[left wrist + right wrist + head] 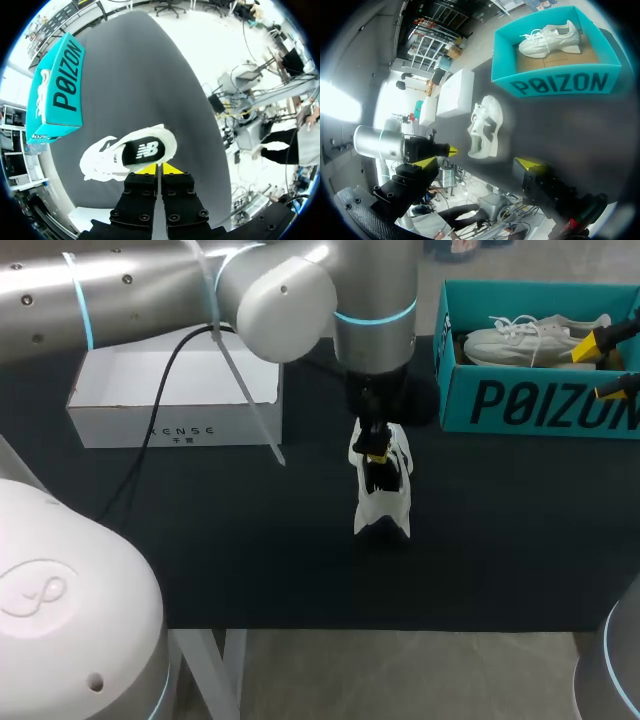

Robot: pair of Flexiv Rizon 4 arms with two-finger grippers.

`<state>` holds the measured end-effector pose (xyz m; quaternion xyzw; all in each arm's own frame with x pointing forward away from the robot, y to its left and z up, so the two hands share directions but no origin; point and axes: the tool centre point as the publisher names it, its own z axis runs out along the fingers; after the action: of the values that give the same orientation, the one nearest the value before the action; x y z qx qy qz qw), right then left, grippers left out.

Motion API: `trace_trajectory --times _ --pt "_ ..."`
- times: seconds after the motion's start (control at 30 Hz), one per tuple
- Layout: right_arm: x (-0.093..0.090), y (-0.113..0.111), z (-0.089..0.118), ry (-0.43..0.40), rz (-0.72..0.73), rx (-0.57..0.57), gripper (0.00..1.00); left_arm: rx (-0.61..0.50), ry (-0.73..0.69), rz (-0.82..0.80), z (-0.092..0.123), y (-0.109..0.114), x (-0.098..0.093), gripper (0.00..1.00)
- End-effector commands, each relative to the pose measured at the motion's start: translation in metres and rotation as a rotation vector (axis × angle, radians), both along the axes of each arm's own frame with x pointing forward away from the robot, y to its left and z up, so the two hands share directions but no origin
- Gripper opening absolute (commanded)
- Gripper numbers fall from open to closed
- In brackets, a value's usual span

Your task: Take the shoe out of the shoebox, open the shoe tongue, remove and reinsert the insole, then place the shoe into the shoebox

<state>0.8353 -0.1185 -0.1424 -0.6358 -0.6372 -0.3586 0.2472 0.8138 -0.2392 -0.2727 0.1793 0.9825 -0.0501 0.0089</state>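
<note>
A white shoe [383,502] with a black insole lies on the black table [250,540], heel toward the front edge. My left gripper [377,455] hangs over its heel. In the left wrist view its yellow tips [160,169] stand almost together right behind the heel rim of the shoe [107,160]; no pinch on the rim shows. My right gripper [606,365] hovers wide open above the teal shoebox [520,405], holding nothing. From the right wrist, that gripper [481,162] looks at the shoe [487,120] and the shoebox [560,85] beyond.
A second white shoe [520,340] lies inside the teal shoebox at the back right. A white closed box [170,390] stands at the back left, with my left arm's cable draped past it.
</note>
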Motion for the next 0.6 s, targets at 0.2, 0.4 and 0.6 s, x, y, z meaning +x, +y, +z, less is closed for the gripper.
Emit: trace_trajectory --times 0.2,0.4,0.6 --pt "-0.001 0.000 0.000 0.000 -0.001 -0.003 1.00 -0.036 0.014 -0.012 -0.022 -0.004 -0.014 0.71" --pt "-0.001 0.000 0.000 0.000 -0.001 -0.003 1.00 -0.050 0.009 0.049 -0.032 -0.006 -0.019 0.76" --pt "-0.001 0.000 0.000 0.000 -0.001 -0.003 1.00 -0.034 0.019 0.119 -0.049 -0.008 -0.027 0.87"
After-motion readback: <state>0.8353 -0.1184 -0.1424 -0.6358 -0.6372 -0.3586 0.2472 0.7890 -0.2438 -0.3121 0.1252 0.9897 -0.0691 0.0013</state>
